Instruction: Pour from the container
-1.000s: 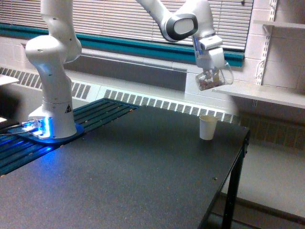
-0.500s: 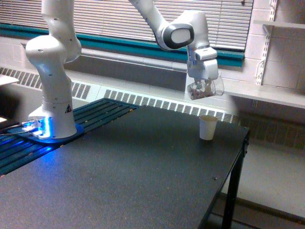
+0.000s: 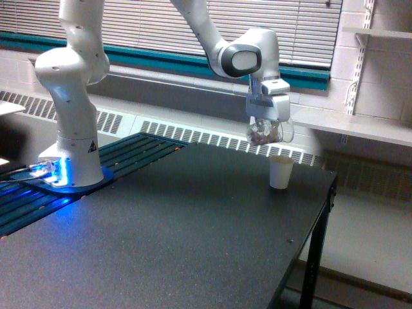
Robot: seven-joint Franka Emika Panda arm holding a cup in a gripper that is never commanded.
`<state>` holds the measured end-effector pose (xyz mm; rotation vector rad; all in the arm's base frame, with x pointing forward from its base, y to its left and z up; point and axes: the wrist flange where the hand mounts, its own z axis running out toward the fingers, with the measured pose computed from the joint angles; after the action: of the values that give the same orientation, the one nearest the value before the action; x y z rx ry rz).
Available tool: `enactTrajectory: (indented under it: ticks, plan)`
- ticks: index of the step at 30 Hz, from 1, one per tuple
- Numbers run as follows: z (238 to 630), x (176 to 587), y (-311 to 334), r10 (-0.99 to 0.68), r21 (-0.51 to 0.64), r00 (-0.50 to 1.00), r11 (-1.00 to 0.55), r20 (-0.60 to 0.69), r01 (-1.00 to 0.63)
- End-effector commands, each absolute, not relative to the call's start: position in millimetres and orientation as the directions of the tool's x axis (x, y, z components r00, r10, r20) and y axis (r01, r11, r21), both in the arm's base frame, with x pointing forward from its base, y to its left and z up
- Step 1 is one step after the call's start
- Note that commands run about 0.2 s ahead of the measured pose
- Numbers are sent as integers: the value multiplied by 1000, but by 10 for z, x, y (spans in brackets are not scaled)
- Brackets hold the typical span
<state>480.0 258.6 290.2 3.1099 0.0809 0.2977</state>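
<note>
Exterior view: end effector (image 3: 266, 116) is closed on the cup (image 3: 266, 131), held tipped on its side above the surface (image 3: 193, 219). White cup (image 3: 280, 172) stands below, slightly right.

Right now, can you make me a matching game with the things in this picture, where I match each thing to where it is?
Things:
1. small clear plastic cup with coloured bits inside
2. small white paper cup
3. white robot base with blue light
4. white wall shelf

Places:
A. on the dark table near its far edge
B. at the exterior view's left
C. held up in the air by the end effector
D. on the wall at the exterior view's right

Pairs: 1-C, 2-A, 3-B, 4-D
</note>
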Motion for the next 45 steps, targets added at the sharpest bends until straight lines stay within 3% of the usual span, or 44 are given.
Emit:
enactTrajectory:
  ticks: [1, 45]
  plan:
    - [2815, 4770, 2669, 97, 56, 981, -994, 165, 89]
    - [2615, 4890, 2755, 202, 215, 975, -960, 95, 178]
